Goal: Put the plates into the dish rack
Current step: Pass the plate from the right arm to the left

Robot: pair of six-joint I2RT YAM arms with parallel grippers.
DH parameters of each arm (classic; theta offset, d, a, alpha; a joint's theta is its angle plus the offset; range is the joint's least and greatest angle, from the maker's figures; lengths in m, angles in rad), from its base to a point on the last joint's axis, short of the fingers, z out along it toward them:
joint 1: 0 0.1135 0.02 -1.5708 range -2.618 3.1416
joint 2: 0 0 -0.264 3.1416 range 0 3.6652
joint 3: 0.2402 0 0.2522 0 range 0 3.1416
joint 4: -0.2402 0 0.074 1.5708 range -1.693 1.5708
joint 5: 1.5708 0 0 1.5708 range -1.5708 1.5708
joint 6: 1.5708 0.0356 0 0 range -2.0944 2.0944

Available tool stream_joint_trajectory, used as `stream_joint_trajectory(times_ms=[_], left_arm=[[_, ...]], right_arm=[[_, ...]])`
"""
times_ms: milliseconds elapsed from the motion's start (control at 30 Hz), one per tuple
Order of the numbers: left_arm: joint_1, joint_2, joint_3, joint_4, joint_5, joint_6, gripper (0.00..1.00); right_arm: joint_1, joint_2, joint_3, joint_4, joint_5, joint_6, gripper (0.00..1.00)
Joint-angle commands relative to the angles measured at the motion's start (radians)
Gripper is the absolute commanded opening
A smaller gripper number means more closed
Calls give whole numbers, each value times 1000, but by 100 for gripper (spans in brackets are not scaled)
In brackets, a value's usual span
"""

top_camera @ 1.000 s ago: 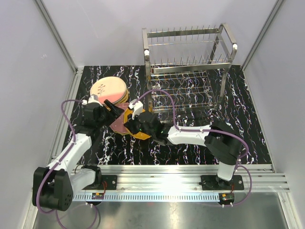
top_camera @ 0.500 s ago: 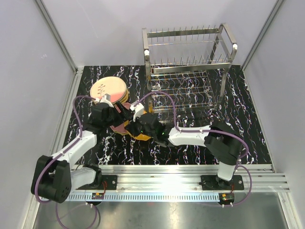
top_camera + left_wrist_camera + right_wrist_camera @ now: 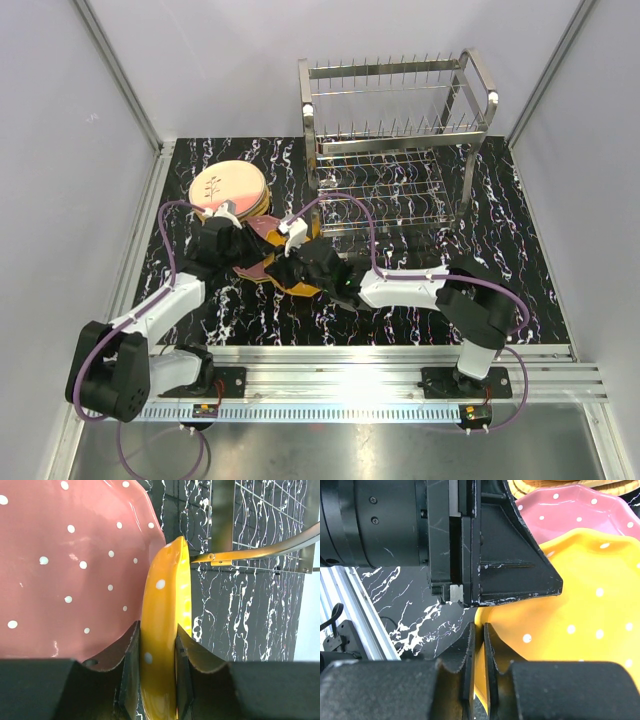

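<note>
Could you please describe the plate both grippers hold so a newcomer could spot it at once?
Find the steel dish rack at the table's back; left of it sits a stack of plates. In front of that stack, the left gripper and the right gripper pinch the rim of the dotted orange plate. The pink plate beside it is dotted too; only this one is yellow-orange.

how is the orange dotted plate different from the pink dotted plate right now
Colour: the orange dotted plate is orange-yellow, the pink dotted plate is pink.
Grip: the left gripper and the right gripper both pinch the orange one's rim; no fingers close on the pink one.
Pose: from the left wrist the orange one shows edge-on, the pink one shows its broad face.
Shared: white dots and wavy rims.
</note>
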State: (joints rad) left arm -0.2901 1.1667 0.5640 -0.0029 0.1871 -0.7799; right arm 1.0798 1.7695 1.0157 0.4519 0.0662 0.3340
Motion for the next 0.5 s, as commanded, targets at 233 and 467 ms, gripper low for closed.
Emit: stream_joint_trajectory(times_ms=[233,467], left_arm=[[-21,-53,39,11,-21,24,0],[-49,-81,79,-89,-90,45,0]], right_arm=[[5,-84,14,51,-29,39,30],[29,-128,8,-18,-13,37,58]])
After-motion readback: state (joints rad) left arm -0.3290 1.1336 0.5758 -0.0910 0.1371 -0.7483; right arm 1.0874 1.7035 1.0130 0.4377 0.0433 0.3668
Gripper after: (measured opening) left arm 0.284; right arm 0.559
